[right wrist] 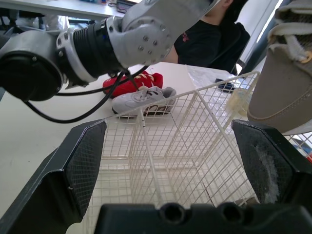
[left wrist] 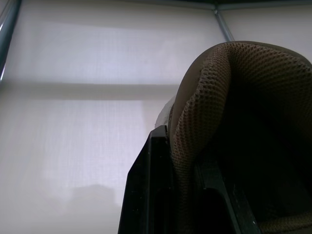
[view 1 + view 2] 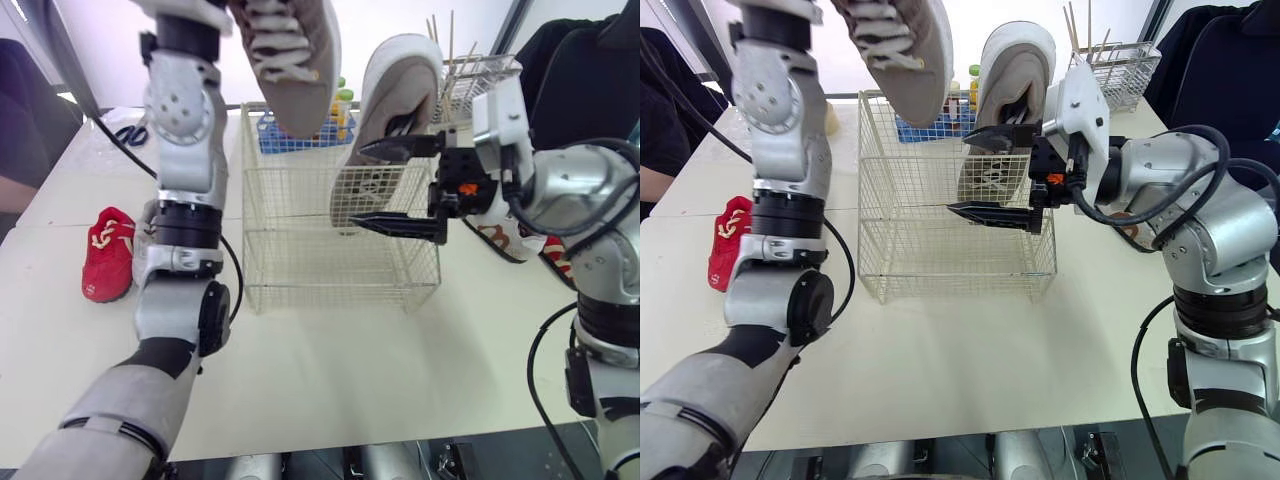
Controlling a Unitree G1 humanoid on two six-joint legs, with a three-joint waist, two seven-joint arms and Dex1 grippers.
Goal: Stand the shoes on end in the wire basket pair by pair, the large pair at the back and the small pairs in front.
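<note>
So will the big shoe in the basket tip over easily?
Probably, if nudged: the big shoe stands on end, tall and narrow, rising above the basket rim. The wire walls would likely catch it. It looks fairly stiff, holding its shape with the right gripper open.

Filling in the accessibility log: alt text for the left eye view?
The raised left arm holds a large tan shoe above the wire basket, where a second large shoe stands on end at the back, the open right gripper beside it. A small red shoe lies on the table.
</note>
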